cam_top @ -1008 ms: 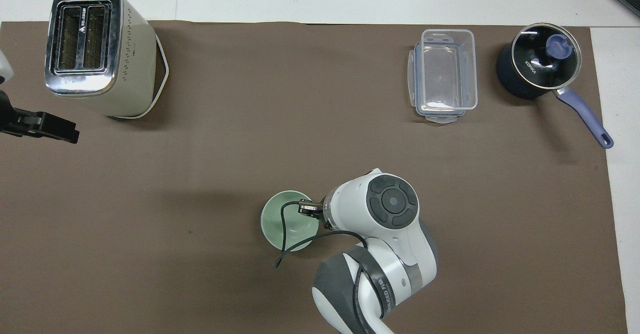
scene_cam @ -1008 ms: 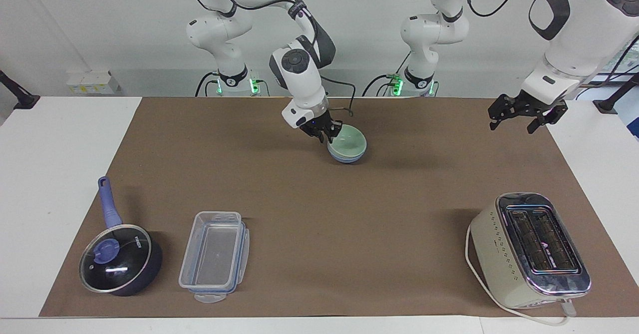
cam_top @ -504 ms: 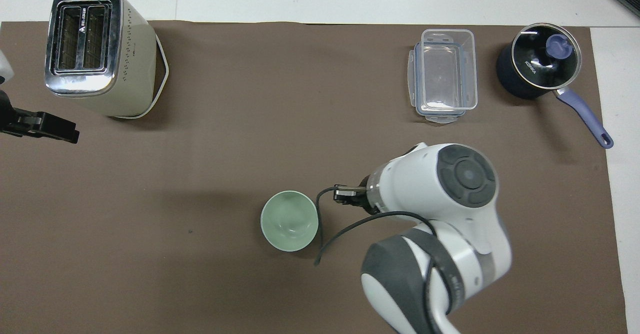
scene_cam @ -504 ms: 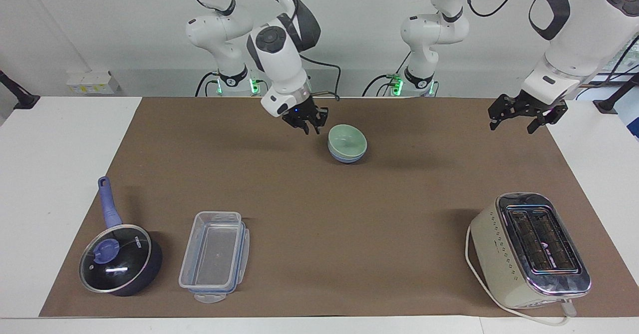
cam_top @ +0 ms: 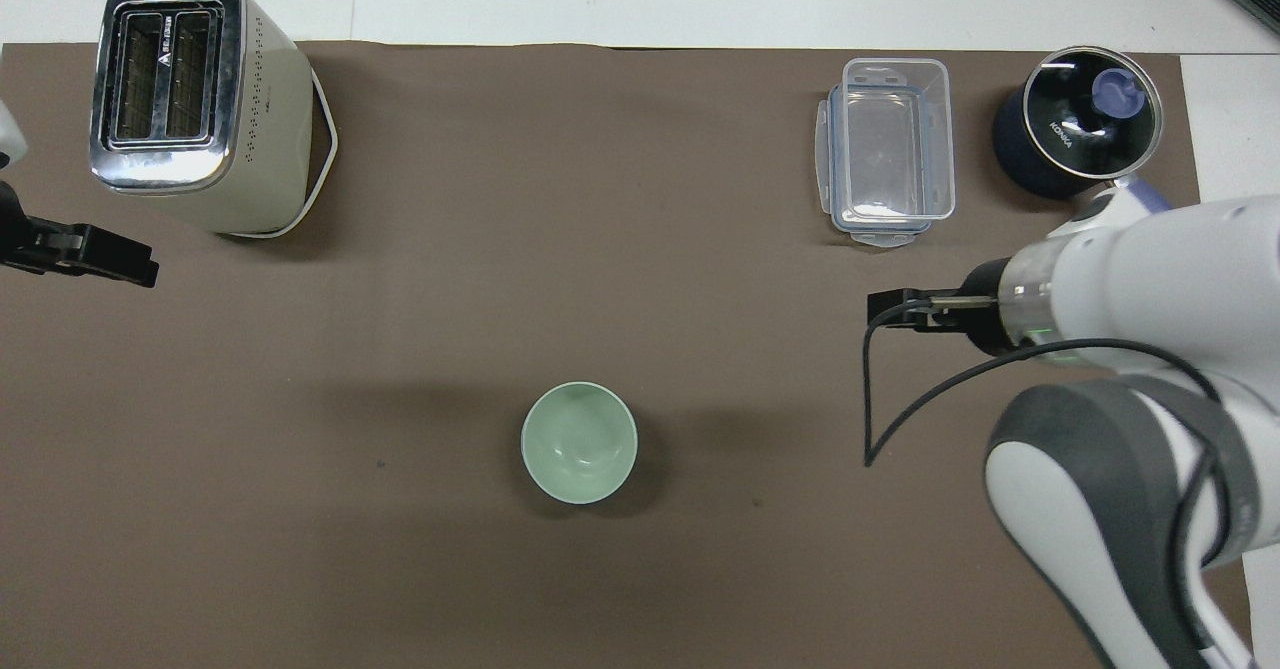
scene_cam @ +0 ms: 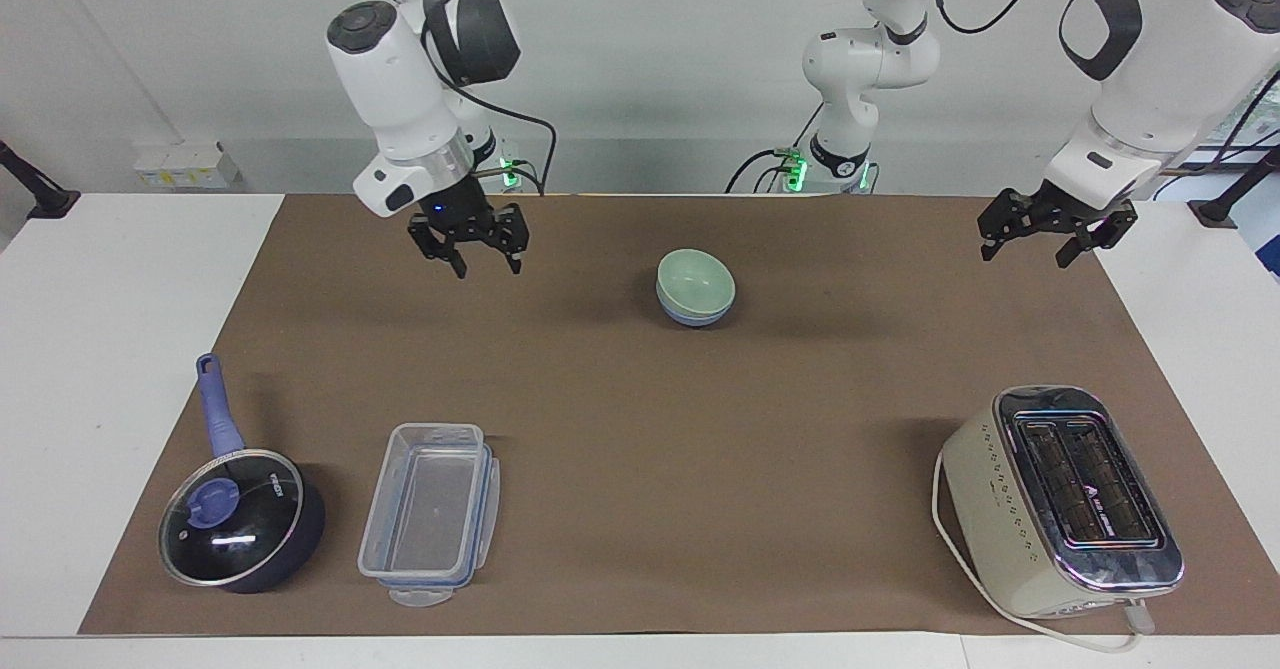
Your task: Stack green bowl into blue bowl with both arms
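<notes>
The pale green bowl [scene_cam: 695,277] sits nested inside the periwinkle-blue bowl [scene_cam: 692,316] on the brown mat, in the middle of the table's width and near the robots. In the overhead view only the green bowl [cam_top: 579,441] shows; the blue bowl is hidden under it. My right gripper [scene_cam: 488,252] is open and empty, raised over bare mat well away from the bowls, toward the right arm's end; it also shows in the overhead view [cam_top: 888,310]. My left gripper [scene_cam: 1028,241] is open and empty, and waits raised over the mat's edge at the left arm's end [cam_top: 120,261].
A cream toaster [scene_cam: 1060,494] stands farther from the robots at the left arm's end. A clear plastic container [scene_cam: 430,509] and a dark blue lidded saucepan [scene_cam: 240,521] sit farther from the robots at the right arm's end.
My right gripper has let go of the green bowl, risen and swung away toward the right arm's end. The stacked bowls and the left arm have not moved.
</notes>
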`<act>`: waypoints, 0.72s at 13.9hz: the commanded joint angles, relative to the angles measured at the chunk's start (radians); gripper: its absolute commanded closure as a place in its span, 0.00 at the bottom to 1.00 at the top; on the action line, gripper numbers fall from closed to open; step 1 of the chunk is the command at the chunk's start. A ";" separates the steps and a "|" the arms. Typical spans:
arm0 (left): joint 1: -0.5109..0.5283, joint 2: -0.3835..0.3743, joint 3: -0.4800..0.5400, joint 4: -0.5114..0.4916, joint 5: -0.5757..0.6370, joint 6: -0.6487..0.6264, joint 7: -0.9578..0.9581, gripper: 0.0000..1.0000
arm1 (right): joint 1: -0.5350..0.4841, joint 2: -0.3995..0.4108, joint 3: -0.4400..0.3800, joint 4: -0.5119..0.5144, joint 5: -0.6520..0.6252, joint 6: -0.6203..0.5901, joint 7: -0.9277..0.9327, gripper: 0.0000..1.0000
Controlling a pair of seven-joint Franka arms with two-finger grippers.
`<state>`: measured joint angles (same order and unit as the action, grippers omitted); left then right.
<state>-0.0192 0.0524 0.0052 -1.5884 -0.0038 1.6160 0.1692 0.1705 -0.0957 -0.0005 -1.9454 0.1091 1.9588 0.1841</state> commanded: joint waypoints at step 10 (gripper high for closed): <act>0.012 0.006 -0.008 0.015 0.002 -0.002 -0.008 0.00 | -0.114 0.145 0.014 0.528 -0.175 -0.459 -0.074 0.00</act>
<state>-0.0192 0.0524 0.0051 -1.5884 -0.0038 1.6160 0.1692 0.0923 0.0085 0.0005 -1.4808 -0.0678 1.5390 0.1465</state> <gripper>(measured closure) 0.000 0.000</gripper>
